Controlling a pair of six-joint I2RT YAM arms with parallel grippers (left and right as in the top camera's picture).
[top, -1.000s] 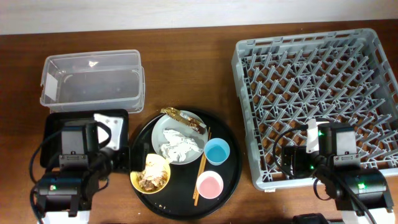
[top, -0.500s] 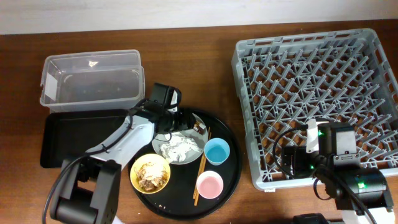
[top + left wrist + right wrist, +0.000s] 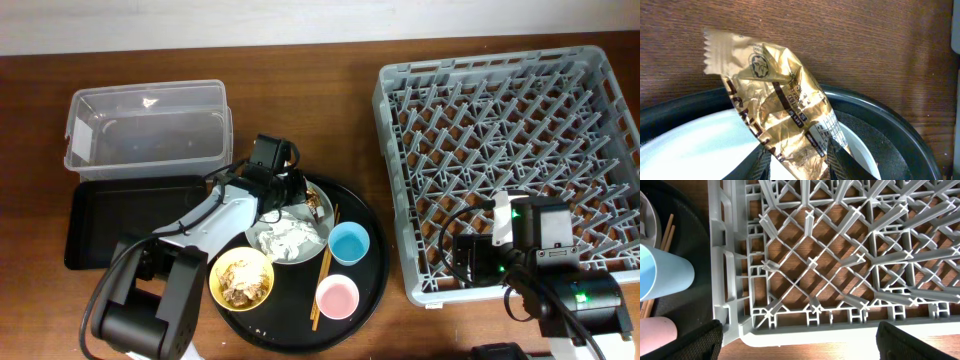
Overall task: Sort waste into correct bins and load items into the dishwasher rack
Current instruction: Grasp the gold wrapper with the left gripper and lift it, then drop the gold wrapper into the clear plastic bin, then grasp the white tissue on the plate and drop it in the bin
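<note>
Wrapper [image 3: 785, 115], print unreadable, sits clamped in left gripper [image 3: 799, 162]; right gripper [image 3: 800, 347] spread apart.

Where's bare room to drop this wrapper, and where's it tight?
The clear tub and the shallow black tray next to it look bare inside. Bare wood runs between the tub and the dishwasher rack, above the round tray. The round tray is crowded: plate, bowl, blue cup, pink cup, chopsticks.
</note>
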